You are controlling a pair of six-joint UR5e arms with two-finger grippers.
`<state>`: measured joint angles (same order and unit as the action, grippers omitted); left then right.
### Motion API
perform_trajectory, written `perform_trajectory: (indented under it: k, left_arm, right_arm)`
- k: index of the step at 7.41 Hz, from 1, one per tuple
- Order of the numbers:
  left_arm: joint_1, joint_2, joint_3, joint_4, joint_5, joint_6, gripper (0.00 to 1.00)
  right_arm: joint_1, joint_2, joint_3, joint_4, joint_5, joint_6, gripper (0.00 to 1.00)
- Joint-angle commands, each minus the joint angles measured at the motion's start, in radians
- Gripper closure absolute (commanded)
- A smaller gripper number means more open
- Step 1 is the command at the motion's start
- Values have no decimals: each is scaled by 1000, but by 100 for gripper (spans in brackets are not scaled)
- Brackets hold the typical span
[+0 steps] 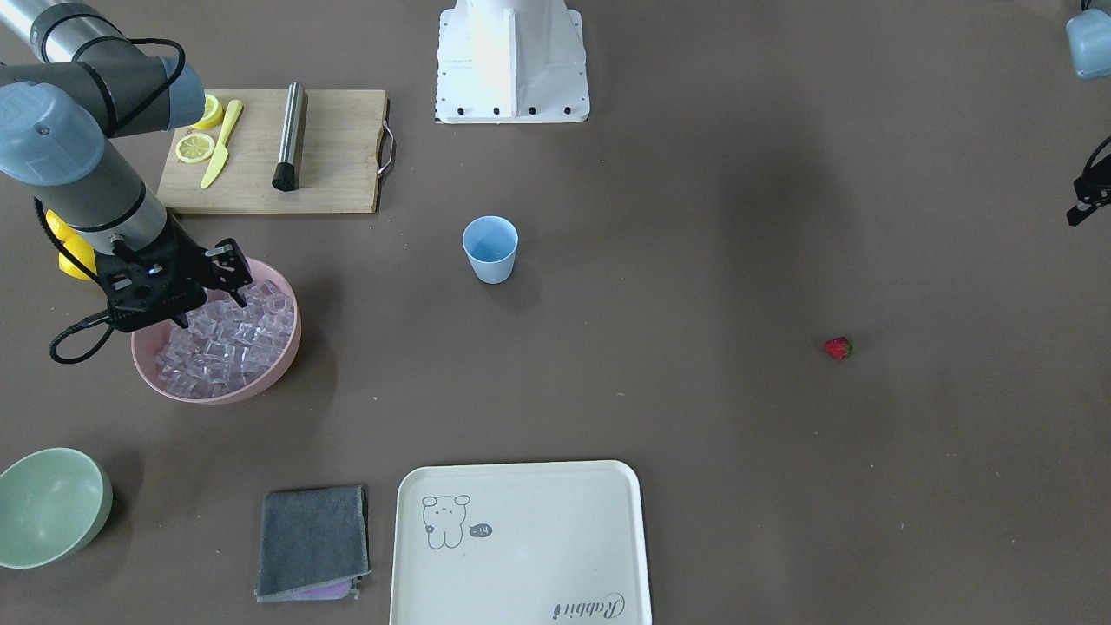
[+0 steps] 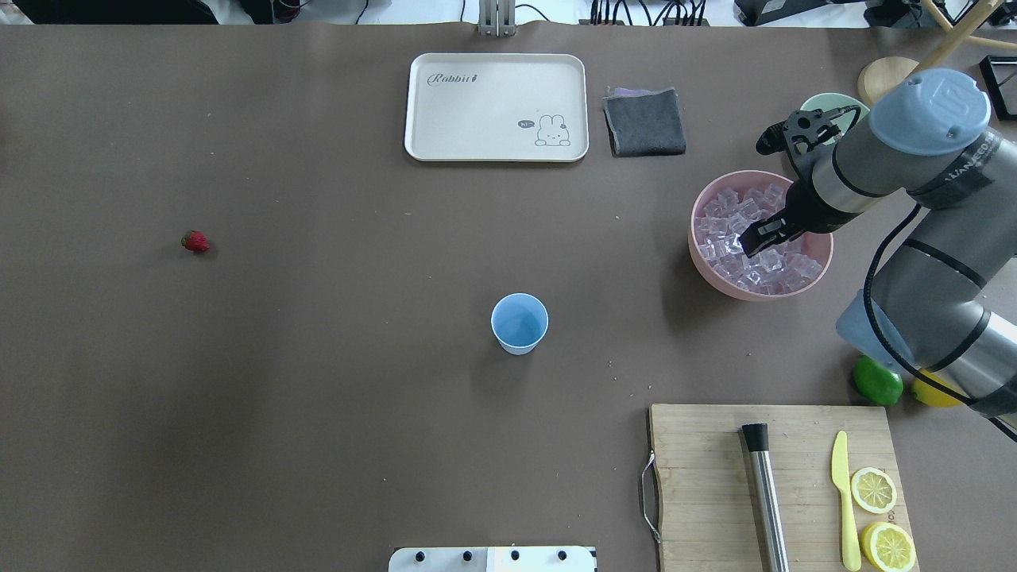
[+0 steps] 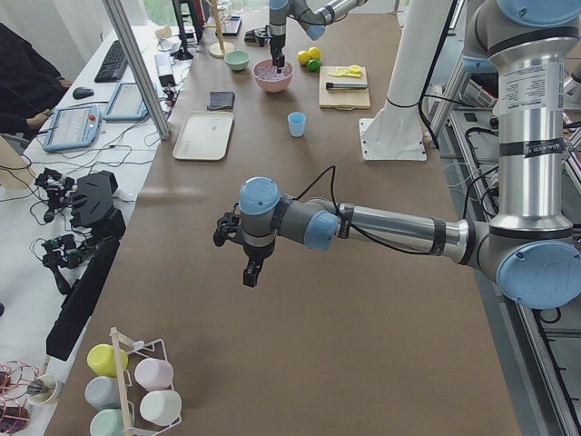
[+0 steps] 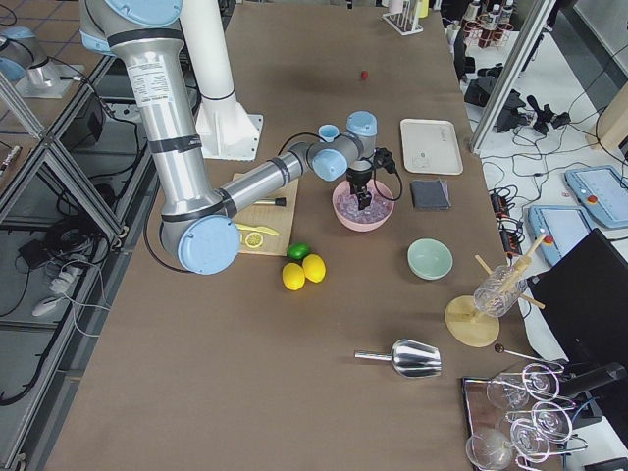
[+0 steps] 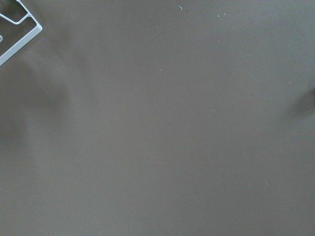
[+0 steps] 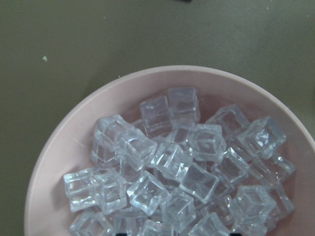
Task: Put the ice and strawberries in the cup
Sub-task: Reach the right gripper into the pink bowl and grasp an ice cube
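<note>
Noting right gripper (image 2: 755, 238) low over ice (image 6: 167, 162) in pink bowl (image 2: 703, 270), fingers apart. Left gripper (image 3: 251, 275) hanging above table (image 3: 363, 354); fingers: cannot tell. Cup (image 2: 520, 322) at table centre, strawberry (image 2: 195, 241) well apart on robot's left side.

likely a robotics lab, teach pendants (image 3: 71, 127), keyboard (image 3: 114, 60), aluminium frame post (image 3: 134, 64) by side bench (image 3: 23, 222)

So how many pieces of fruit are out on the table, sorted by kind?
strawberry: 1
whole lemons: 2
lime: 1
cut lemon pieces: 2
Total: 6
</note>
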<state>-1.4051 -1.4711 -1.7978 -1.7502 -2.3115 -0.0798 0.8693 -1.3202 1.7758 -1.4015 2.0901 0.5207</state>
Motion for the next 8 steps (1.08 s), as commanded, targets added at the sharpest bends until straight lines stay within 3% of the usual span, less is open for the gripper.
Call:
perform_trajectory:
  k: [1,8]
  left_arm:
    - [0,0,-2,0,1,0,3]
    - [0,0,5,0,1,0,3]
  right_arm:
    - [0,-4,-4,-2,4,1,30]
    - [-13,-14,-6,-1,7,2,37]
